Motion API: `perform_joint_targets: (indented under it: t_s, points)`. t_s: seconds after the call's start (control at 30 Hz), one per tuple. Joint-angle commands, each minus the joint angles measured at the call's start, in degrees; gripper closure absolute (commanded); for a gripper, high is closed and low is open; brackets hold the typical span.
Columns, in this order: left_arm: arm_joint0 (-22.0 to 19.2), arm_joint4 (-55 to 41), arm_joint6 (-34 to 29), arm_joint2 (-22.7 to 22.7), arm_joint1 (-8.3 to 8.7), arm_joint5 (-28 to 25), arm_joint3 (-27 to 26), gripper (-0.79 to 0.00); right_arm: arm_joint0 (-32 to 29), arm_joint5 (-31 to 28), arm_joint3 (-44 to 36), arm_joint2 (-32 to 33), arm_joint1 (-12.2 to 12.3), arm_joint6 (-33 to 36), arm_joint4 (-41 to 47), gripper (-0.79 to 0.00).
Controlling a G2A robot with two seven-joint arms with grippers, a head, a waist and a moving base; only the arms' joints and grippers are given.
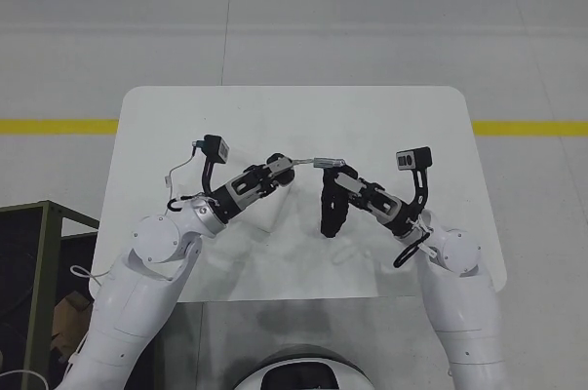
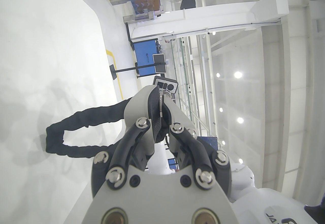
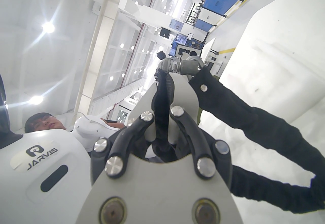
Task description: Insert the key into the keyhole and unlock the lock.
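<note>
**Item 1, table** (image 1: 176,127): white, rounded corners, filling the centre of the top view. A yellow floor line (image 1: 40,126) runs across behind it.

**Item 2, left gripper** (image 1: 284,168): left of frame centre in the top view, raised above the table. Its fingers are pressed together on the key (image 2: 161,105), a thin metal blade pinched edge-on between the black pads.

**Item 3, right gripper** (image 1: 331,175): right of frame centre, facing the left gripper. Its fingers are closed on the sleeved cable right beside the lock (image 3: 188,65), a grey metal body standing out past the fingertips.

**Item 4, cable loop** (image 1: 327,210): black and sleeved, joined to the lock. It hangs from the right gripper toward the lower middle of the top view.

**Relation:** the key and the lock meet at the centre of the top view, just beside each other. Whether the key sits inside the keyhole cannot be told.
</note>
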Motion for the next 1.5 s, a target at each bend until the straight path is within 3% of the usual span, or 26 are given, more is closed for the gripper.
perform_joint_targets:
  t_s: [0.0,0.17,0.47,1.47]
  points:
    - [0.11,0.08,-0.17,-0.08,-0.05,0.09,-0.15,0.000,0.00,-0.15,-0.09,-0.04,0.19,-0.13,0.11,0.000]
    - [0.78,-0.94,-0.34,-0.73,-0.18,-0.18,-0.51,0.000,0.44,-0.06,0.40,0.65,0.80,0.30,1.82,0.000]
    - [0.98,-4.71,-6.67,-3.14,0.01,1.22,-0.25,0.000,2.76,2.25,1.63,2.19,2.42,8.74,5.49,0.000]
    - [0.63,-3.24,-7.25,-2.32,-0.98,2.40,0.34,0.000,4.25,0.30,2.88,-2.04,4.81,5.86,5.75,0.000]
